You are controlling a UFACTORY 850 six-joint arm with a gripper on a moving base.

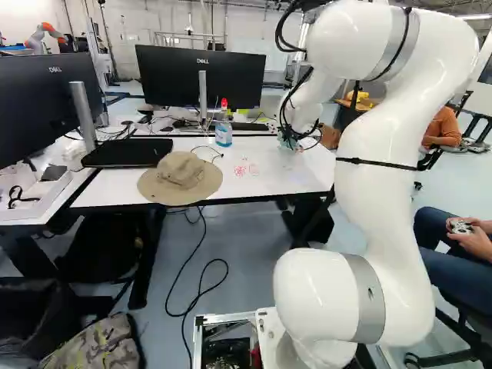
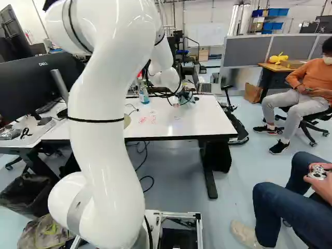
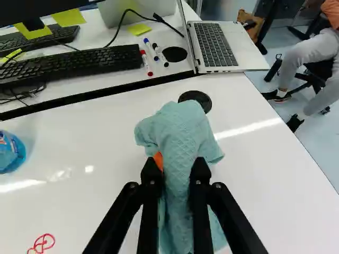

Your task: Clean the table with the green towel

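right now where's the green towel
In the wrist view, the green towel is clamped in the claw over the white table, by the round black grommet; in the left base view, right of the bottle.

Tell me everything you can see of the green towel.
The green towel is a pale blue-green cloth with a fine textured weave, looking soft. It is bunched and creased, not spread flat, and pinched between the two fingers of the gripper. One part bulges out ahead of them, partly covering a round black disc in view. It is over the white table; how much touches the surface is unclear.
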